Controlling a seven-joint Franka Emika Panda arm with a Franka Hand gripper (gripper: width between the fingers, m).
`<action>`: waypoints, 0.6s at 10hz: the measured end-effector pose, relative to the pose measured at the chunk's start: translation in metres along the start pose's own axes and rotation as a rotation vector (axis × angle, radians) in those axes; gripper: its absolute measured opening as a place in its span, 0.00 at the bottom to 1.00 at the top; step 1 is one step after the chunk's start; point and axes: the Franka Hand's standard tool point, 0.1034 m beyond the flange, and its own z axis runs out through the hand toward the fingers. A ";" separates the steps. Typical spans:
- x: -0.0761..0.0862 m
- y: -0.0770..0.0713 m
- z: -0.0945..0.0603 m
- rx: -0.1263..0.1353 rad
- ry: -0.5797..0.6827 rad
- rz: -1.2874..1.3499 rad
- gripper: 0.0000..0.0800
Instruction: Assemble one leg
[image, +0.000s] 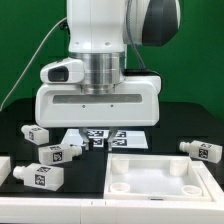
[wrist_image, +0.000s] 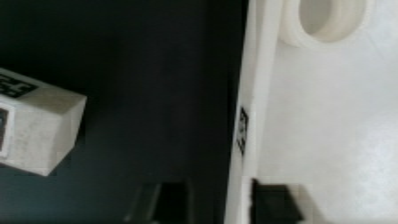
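White tabletop (image: 165, 190) (rimmed like a tray) has its wall between the barely open pincer (wrist_image: 222, 203), one leg (wrist_image: 32, 120) lying outside.

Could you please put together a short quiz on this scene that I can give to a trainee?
1. How many tagged legs show in the exterior view?
2. True or false: the gripper is shut on a leg.
3. In the wrist view, which thing shows a round socket? A. the tabletop; B. the marker board; C. a leg.
Key: 1. four; 2. false, the fingers stand apart with no leg between them; 3. A.
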 end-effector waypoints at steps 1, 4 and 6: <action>0.000 0.000 0.000 0.000 0.000 0.000 0.53; 0.000 0.000 0.000 0.000 0.000 0.000 0.79; 0.000 0.000 0.000 0.000 0.000 0.000 0.80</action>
